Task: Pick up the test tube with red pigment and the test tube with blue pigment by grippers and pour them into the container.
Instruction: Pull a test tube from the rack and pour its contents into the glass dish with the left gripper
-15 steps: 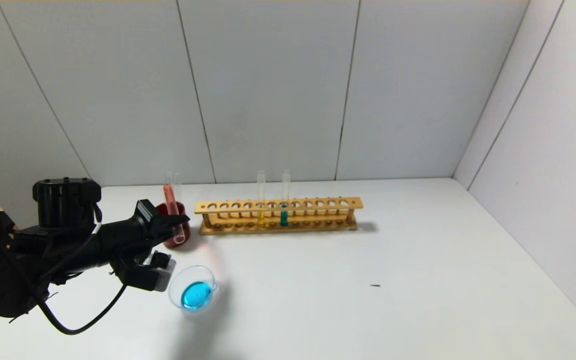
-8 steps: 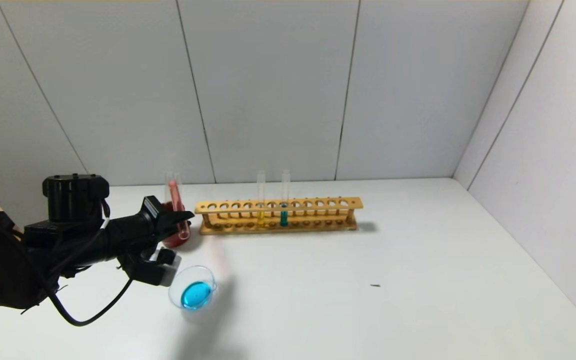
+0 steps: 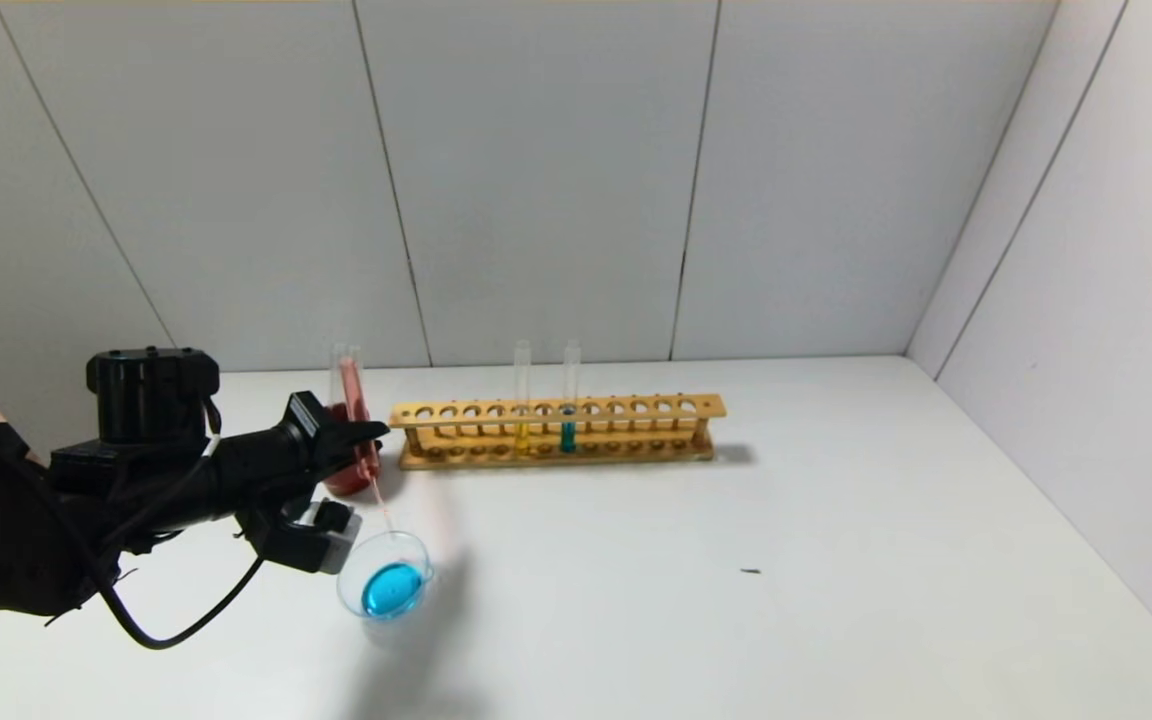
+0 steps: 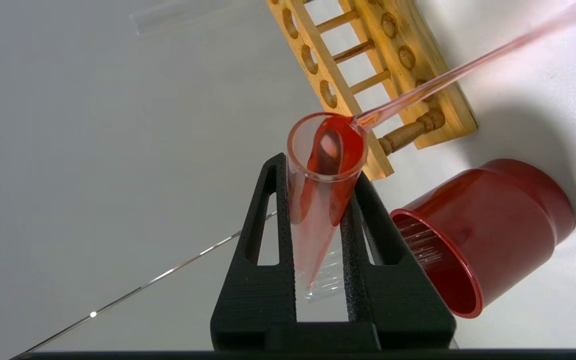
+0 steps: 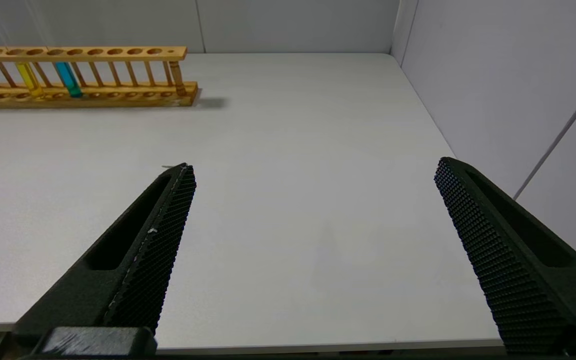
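Note:
My left gripper (image 3: 366, 436) is shut on the test tube with red pigment (image 3: 350, 395), held tilted mouth-down above the container (image 3: 349, 590). A thin red stream (image 3: 382, 510) runs from the tube's mouth into this clear glass dish, which holds blue liquid (image 3: 392, 590). In the left wrist view the fingers (image 4: 268, 210) clamp the tube (image 4: 318, 215), and the stream (image 4: 443, 82) leaves its rim. A tube with teal liquid shows in the rack. My right gripper (image 5: 315, 166) is open and empty over bare table, out of the head view.
A dark red cup (image 3: 344, 478) with a clear empty tube (image 4: 418, 245) stands just behind the left gripper. A wooden rack (image 3: 556, 430) to its right holds a yellow tube (image 3: 522, 432) and a teal tube (image 3: 568, 435). Walls close the back and the right side.
The left arm shifted slightly right and tipped the red tube further. A red stream now runs from its mouth into the dish. The right arm has not moved.

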Available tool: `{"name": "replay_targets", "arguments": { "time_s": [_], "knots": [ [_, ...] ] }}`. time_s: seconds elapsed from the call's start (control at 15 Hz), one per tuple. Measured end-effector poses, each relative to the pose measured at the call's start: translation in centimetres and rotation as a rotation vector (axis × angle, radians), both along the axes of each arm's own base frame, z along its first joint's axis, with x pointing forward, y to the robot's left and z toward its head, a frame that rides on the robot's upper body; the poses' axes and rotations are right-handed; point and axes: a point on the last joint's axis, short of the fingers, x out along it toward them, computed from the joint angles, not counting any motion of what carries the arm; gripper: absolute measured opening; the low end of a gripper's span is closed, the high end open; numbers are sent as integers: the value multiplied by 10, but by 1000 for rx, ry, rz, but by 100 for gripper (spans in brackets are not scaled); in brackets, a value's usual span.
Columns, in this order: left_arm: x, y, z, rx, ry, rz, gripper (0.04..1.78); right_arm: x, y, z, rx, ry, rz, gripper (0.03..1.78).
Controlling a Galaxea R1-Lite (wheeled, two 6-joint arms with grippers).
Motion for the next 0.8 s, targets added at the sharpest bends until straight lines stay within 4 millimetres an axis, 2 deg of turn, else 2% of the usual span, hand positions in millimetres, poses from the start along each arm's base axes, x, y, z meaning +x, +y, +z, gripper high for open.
{"name": "replay_targets", "arguments": {
  "time_s": [0.8],
  "knots": [
    [-6,1,-2,14,0,-12,31,0,0,0,0,0,0,175]
  ]
}}
